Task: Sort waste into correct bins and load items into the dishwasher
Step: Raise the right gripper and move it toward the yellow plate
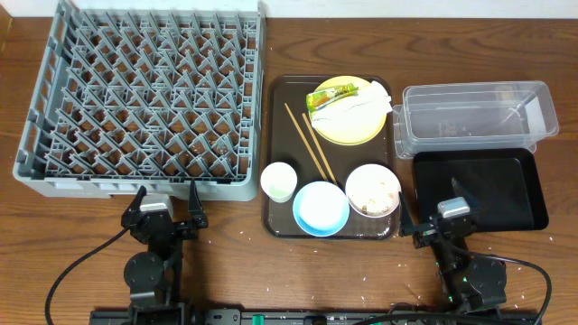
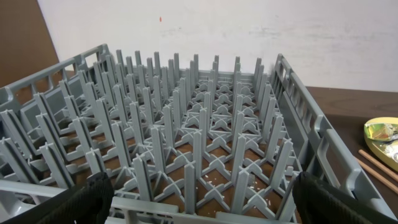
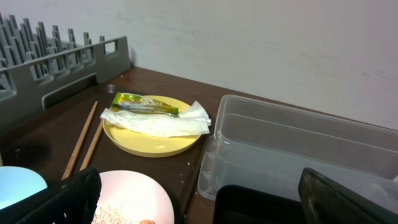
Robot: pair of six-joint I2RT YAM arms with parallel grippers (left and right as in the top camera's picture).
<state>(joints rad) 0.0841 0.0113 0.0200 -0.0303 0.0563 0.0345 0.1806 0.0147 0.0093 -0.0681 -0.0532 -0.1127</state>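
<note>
L pincer [image 1: 166, 192] wide open, empty, at the 6 o'clock edge of grey dish rack [image 1: 135, 99], which sits at counter's [image 1: 289, 271] 10 o'clock. R pincer [image 1: 432, 206] also spread wide, holding nothing, at 7 o'clock corner of black tray [image 1: 488, 194]; clear tub [image 1: 474, 113] at tray's 12. Brown serving tray [image 1: 284, 99] centre: plate [image 1: 348, 133] w/ wrapper [image 1: 330, 93] + napkin [image 1: 359, 108] at 1 o'clock, chopsticks [image 1: 312, 143] mid; cup [image 1: 278, 181], blue bowl [image 1: 321, 207], white bowl [image 1: 350, 185] w/ rice [image 1: 372, 200] along 6.

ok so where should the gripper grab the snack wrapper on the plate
Probably its middle, from straight above, pinching across the narrow width. The wrapper lies flat and long on top of the napkin on the yellow plate, so a sideways approach would likely catch the napkin or the rim. A shallow pinch should lift it alone.
</note>
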